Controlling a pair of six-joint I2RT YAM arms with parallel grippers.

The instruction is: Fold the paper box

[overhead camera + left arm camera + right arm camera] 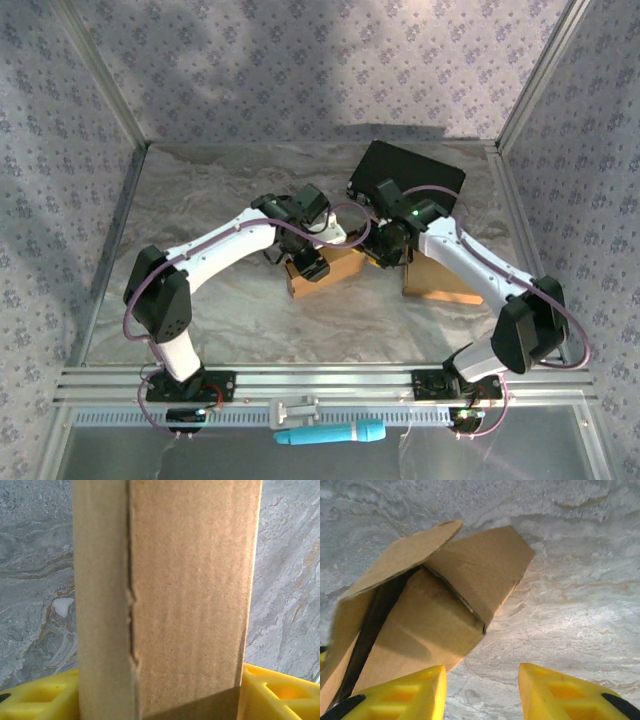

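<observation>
Resting on table: paper box

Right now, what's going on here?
Two robot arms are folding a cardboard box on the table. The left hand has an upright panel of it between its fingers; whether it's clamped is unclear. The right hand is open beside the loose flaps, holding nothing.

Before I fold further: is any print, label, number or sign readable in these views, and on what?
None can be read.
The brown cardboard box is plain on every face shown.
The black flat rectangular object behind it and the teal cylindrical tool show no legible marks.
</observation>
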